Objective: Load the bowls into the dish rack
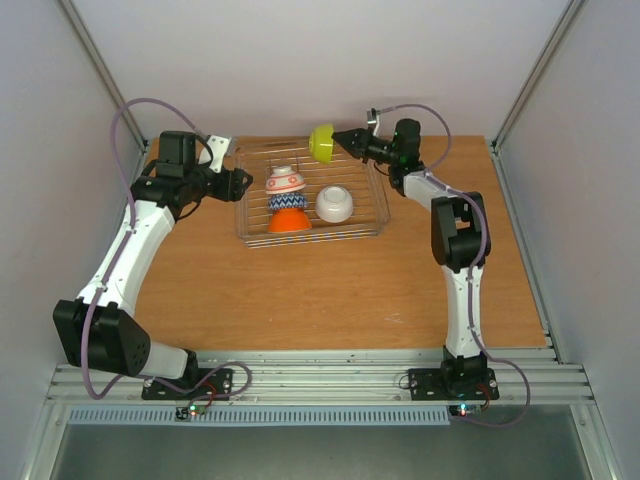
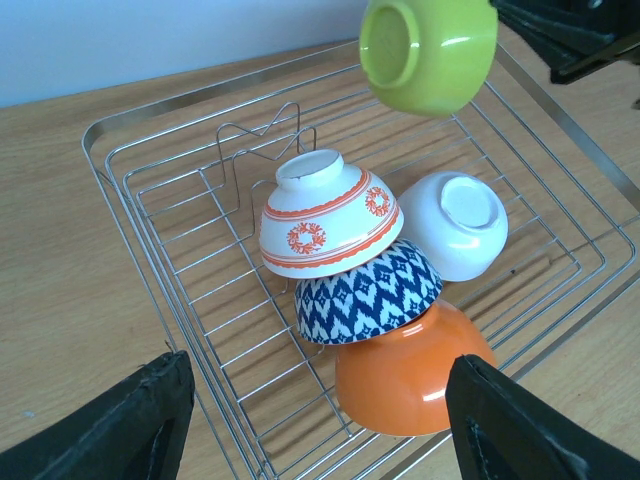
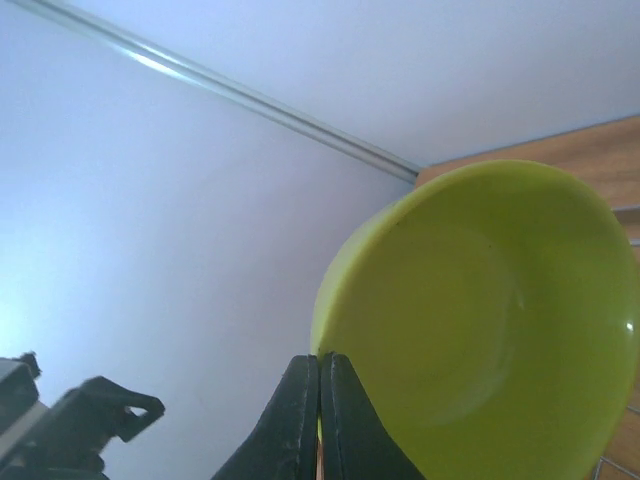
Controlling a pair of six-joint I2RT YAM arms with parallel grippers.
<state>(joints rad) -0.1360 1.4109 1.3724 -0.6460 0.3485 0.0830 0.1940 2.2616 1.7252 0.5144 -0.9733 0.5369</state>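
Note:
The wire dish rack [image 1: 372, 196] [image 2: 150, 250] lies at the back of the table. Inside it a white bowl with red pattern [image 1: 285, 181] [image 2: 322, 213], a blue-and-white zigzag bowl [image 1: 287, 200] [image 2: 370, 292] and an orange bowl [image 1: 289, 219] [image 2: 415, 368] lean on one another, upside down. A plain white bowl [image 1: 334, 204] [image 2: 456, 222] lies beside them. My right gripper [image 1: 342, 141] [image 3: 320, 400] is shut on the rim of a yellow-green bowl [image 1: 321, 143] [image 2: 428, 52] [image 3: 490, 320], held above the rack's far edge. My left gripper [image 1: 238, 181] [image 2: 315, 420] stands open at the rack's left side, holding nothing.
The wooden table [image 1: 330, 290] carries only the rack. Grey walls close the left, back and right sides. An upright wire divider [image 2: 265, 140] stands in the rack behind the stacked bowls.

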